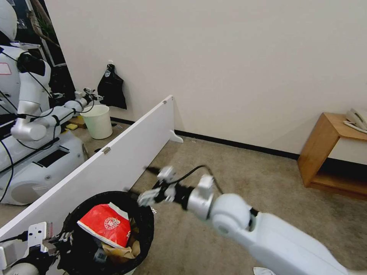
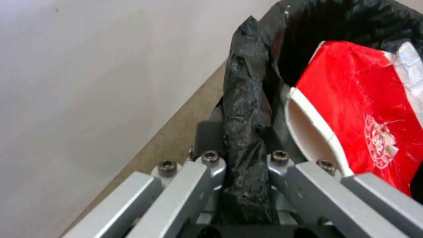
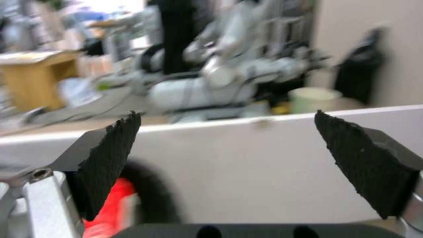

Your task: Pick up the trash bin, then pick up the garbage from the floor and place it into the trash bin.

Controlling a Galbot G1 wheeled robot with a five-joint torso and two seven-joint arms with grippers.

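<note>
My left gripper (image 2: 244, 165) is closed on the rim of the trash bin (image 1: 147, 229), with the black bag (image 2: 247, 109) pinched between the jaws, and the bin sits low at my left side beside the white partition board (image 1: 114, 160). Inside lie a red-white packet (image 1: 107, 223) and a crumpled brown paper bag (image 1: 118, 250). My right gripper (image 1: 153, 193) is above the bin's rim, its jaws wide and holding nothing. I judge the bin light but stiff; the bag film is slippery, so the hold must include the plastic rim under it.
</note>
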